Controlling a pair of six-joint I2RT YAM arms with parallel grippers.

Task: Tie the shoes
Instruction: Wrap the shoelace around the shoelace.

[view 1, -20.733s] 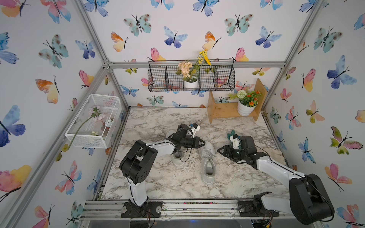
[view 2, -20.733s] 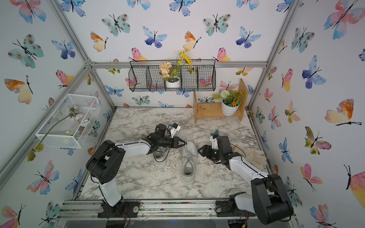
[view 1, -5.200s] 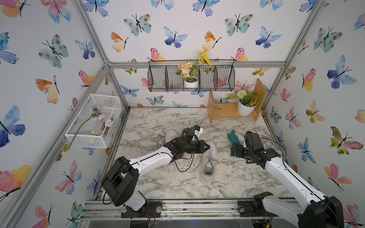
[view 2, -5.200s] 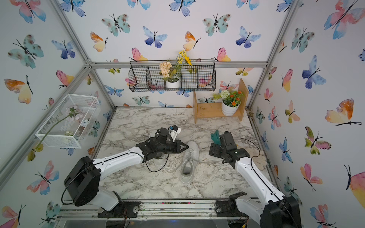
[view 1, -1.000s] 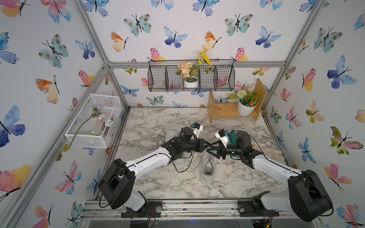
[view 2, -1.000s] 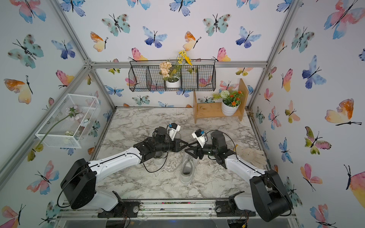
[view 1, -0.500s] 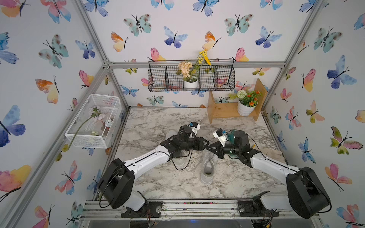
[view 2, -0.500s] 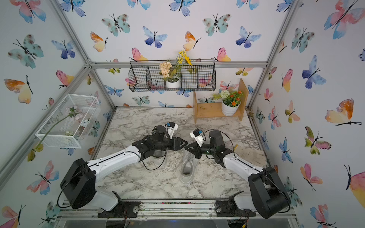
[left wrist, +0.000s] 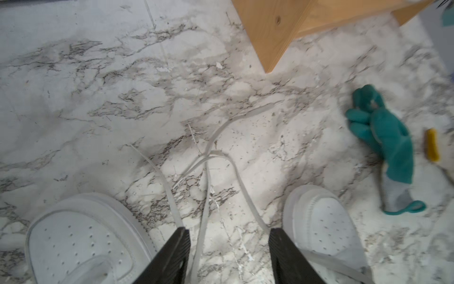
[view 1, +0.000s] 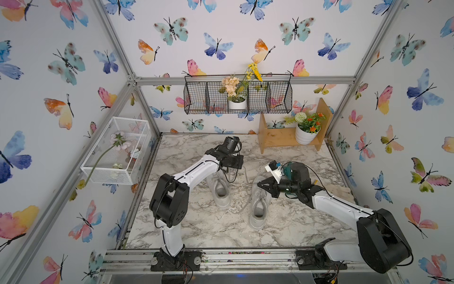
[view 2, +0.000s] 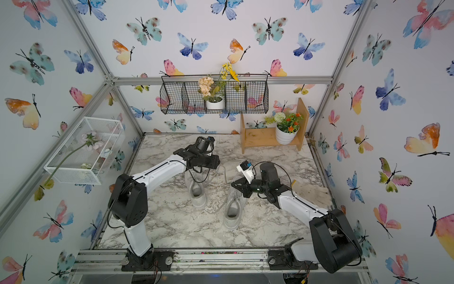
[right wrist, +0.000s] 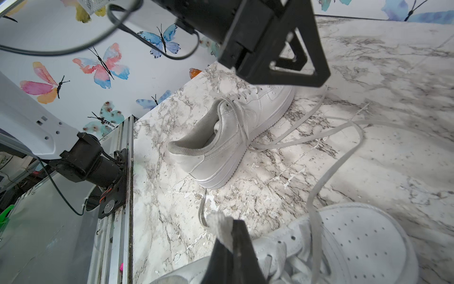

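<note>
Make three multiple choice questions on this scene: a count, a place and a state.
1. How many white sneakers are there? A one; B two; C three.
2. Where is the teal glove? A inside a sneaker; B on the marble table; C held in the air.
3. The jaws of the right gripper are: A wide open; B shut on the glove; C shut on a lace.
1 B, both top views show a pair. 2 B, it lies flat on marble in the left wrist view. 3 C, the right wrist view shows the pinch.
</note>
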